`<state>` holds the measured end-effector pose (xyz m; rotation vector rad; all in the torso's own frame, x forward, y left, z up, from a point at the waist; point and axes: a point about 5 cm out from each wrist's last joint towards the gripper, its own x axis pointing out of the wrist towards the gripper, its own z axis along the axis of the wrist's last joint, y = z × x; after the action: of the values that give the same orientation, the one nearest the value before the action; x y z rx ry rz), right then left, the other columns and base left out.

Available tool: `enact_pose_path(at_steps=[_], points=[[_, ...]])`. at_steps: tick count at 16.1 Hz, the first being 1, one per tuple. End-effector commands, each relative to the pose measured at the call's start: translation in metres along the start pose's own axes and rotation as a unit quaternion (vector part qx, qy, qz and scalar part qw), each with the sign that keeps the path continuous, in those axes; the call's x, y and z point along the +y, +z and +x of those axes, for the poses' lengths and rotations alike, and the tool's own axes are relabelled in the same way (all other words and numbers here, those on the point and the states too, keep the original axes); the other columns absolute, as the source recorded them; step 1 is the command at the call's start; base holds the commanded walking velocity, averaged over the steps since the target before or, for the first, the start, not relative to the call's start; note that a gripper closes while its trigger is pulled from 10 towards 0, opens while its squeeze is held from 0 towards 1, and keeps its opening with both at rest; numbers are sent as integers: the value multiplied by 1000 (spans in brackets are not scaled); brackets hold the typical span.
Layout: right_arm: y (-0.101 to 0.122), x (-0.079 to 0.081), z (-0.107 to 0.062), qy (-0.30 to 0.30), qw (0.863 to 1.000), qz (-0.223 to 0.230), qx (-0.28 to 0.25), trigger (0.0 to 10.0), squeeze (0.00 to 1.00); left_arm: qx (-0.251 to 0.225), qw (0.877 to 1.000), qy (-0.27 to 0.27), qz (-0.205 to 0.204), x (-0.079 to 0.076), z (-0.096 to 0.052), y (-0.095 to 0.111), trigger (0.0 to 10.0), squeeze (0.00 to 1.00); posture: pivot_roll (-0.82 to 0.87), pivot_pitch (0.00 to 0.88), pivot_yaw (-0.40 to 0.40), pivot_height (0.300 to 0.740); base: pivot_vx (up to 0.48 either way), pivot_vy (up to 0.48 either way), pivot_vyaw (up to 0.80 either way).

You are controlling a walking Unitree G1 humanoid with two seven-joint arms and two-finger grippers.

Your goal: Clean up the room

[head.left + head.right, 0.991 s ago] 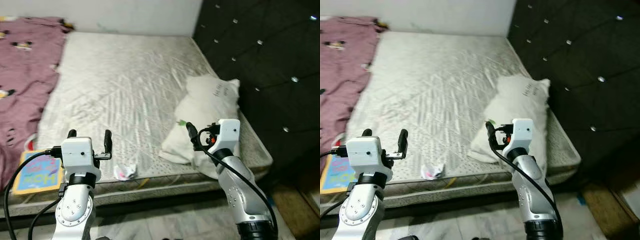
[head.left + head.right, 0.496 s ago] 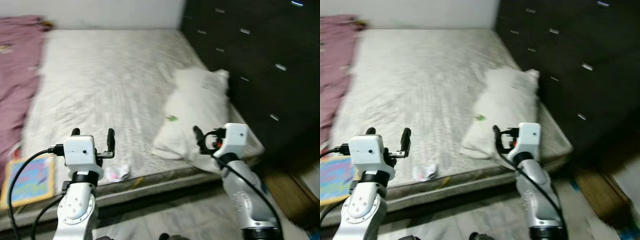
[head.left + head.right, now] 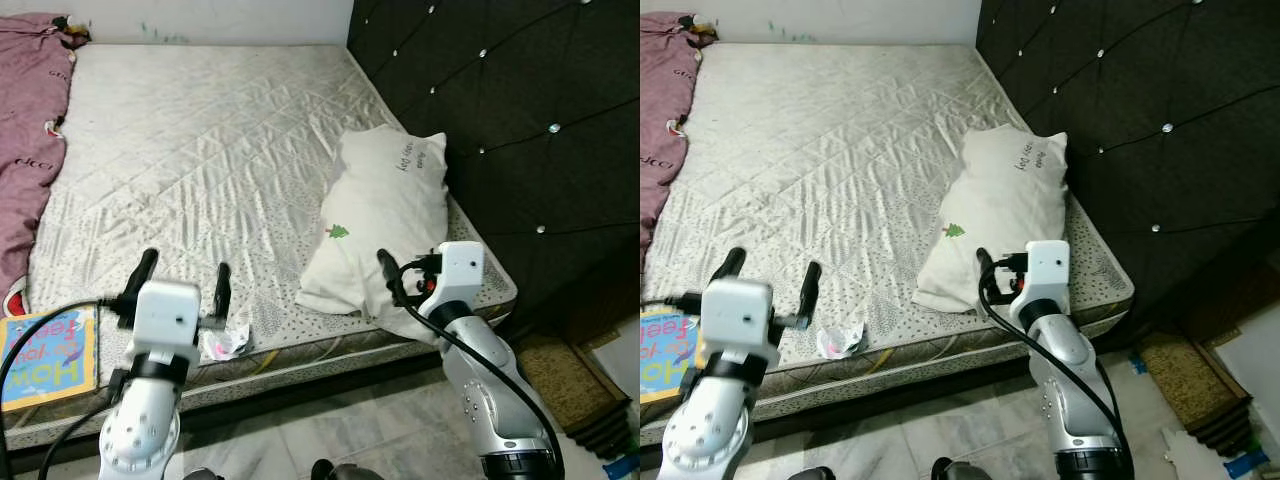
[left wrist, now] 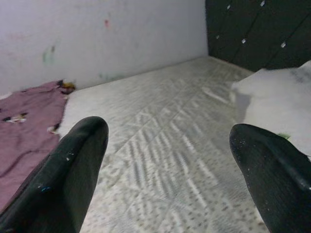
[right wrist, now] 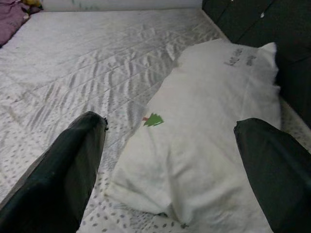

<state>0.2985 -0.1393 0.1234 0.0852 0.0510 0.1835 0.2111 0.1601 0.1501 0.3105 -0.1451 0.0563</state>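
Note:
A white pillow [image 3: 385,215] with a small green tree mark lies on the bare quilted mattress [image 3: 200,150], close to the black headboard. A crumpled white wrapper [image 3: 225,343] sits at the mattress's front edge. My left gripper [image 3: 185,280] hovers open to the left of the wrapper, holding nothing. My right gripper [image 5: 170,160] is open too, its fingers spread wide before the pillow's near end. In the left eye view the right gripper's fingertips [image 3: 385,268] reach the pillow's front corner.
A colourful children's book [image 3: 45,357] lies at the bed's front left corner. A maroon blanket [image 3: 25,130] covers the left side. The tufted black headboard [image 3: 500,120] walls off the right. A brown mat [image 3: 560,365] lies on the floor at the right.
The camera has swung and steadied, so the whole scene has shifted and sharpened. Both grippers stay open and empty. The left gripper now tips forward over the mattress edge.

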Motion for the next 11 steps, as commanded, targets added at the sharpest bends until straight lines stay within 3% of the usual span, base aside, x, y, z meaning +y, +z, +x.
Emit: enact_pose_path(at_steps=[1,4,5,9,11], points=[[-1,-6,-3,-12,1000,-3,-12,10000,0,7,1000,22,15,4,-2,0,10000,0,52,182,-115,740,0,0,0],[7,1,-7,6,998,7,-67,10000,0,0,999,34,-4,10,-2,-1,10000,0,53,177,-118,740,0,0,0],[12,1,-10,5,995,-8,-99,10000,0,-9,999,29,-9,11,-3,-1,10000,0,54,176,-118,740,0,0,0],[6,3,-11,8,996,8,-83,10000,0,3,999,30,-32,11,-5,-8,10000,0,56,172,-115,740,0,0,0],[5,12,-11,33,996,-16,-86,10000,0,7,999,30,-39,12,-4,-10,10000,0,57,176,-113,740,0,0,0]])
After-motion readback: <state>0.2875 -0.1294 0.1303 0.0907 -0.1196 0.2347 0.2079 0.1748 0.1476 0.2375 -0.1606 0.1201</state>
